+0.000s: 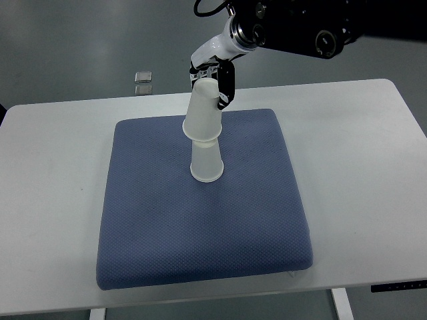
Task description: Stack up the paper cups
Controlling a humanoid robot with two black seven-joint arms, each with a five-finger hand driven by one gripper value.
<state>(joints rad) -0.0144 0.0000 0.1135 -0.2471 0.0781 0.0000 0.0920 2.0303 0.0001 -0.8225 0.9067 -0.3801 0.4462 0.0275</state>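
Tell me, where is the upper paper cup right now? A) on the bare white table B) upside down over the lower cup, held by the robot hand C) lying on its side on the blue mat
B: the upper cup sits inverted over the lower cup, with the robot hand gripping its top.

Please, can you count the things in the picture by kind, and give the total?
Paper cups: 2, the upper cup upside down over the lower cup
Blue cushion mat: 1
White table: 1
Robot right hand, fingers closed on the upper cup: 1
Small squares on the floor: 2
Total: 7
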